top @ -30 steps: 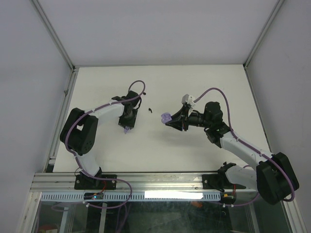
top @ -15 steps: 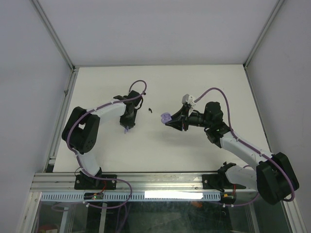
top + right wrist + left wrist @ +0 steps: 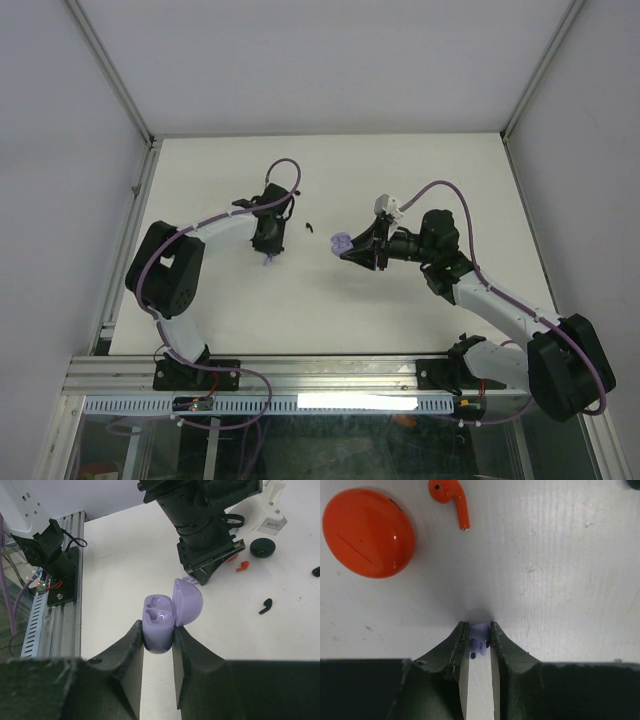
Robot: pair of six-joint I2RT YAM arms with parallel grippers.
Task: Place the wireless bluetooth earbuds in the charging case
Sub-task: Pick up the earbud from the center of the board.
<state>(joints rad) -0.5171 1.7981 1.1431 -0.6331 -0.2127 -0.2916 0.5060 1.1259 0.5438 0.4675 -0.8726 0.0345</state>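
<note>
While left gripper (image 3: pixel 480 628) pinches pale purple earbud (image 3: pixel 479 636), right gripper (image 3: pixel 158 631) clasps purple charging case (image 3: pixel 162 611), lid open; orange case (image 3: pixel 368 532) and orange earbud (image 3: pixel 451 497) on surface (image 3: pixel 560 570).

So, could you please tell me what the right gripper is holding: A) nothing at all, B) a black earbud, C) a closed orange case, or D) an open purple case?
D: the right wrist view shows the right gripper shut on the purple case, which is open.

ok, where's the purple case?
The purple case is centre of the right wrist view, clamped in the right gripper, right of the black earbud from above.
</note>
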